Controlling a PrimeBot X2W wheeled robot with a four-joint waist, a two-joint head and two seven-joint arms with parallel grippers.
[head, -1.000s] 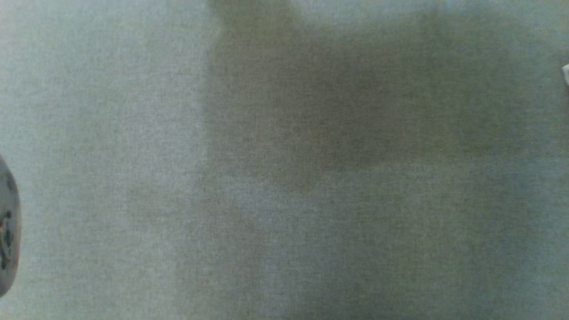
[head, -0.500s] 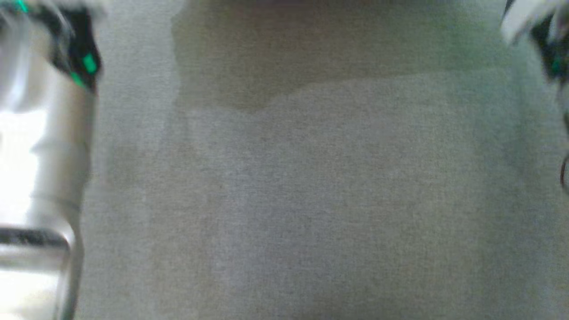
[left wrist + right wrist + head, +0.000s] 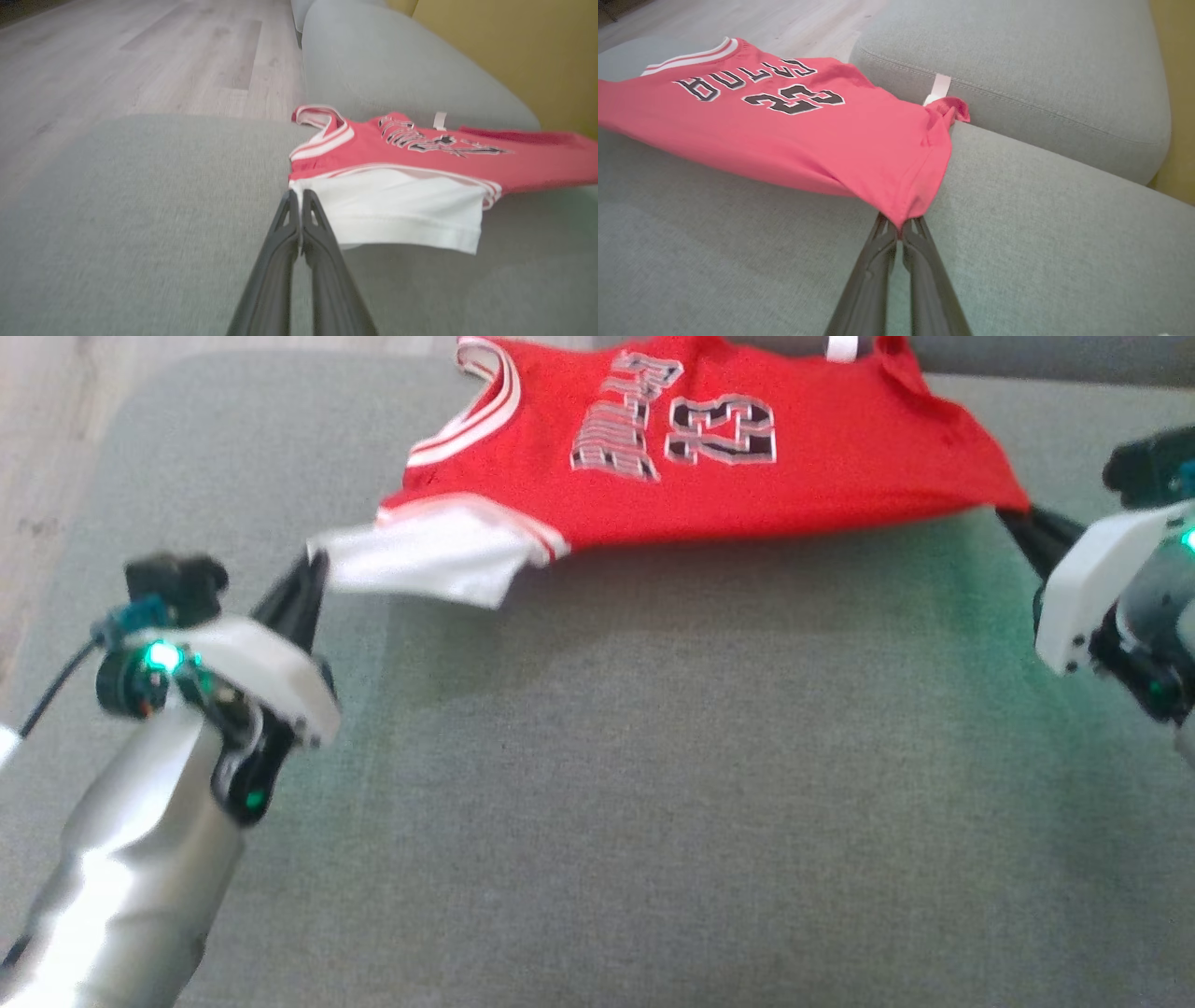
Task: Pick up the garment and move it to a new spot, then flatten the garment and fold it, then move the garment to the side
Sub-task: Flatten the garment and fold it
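The garment [image 3: 709,457] is a red basketball jersey with white trim, black lettering and a white sleeve. It hangs stretched between both arms, its near edge lifted above the grey couch seat [image 3: 653,784]. My left gripper [image 3: 316,565] is shut on the white sleeve's corner [image 3: 303,189]. My right gripper [image 3: 1008,513] is shut on the jersey's red lower corner [image 3: 901,219]. Its far edge rests against the couch backrest [image 3: 1017,60].
Wooden floor [image 3: 117,56] lies beyond the seat's left edge. A yellow wall [image 3: 514,46] stands behind the couch. A wide stretch of grey seat [image 3: 709,859] lies in front of the jersey.
The head camera has swung from a close, blurred look at the grey cushion to the whole seat. Both arms and the stretched jersey have come into view.
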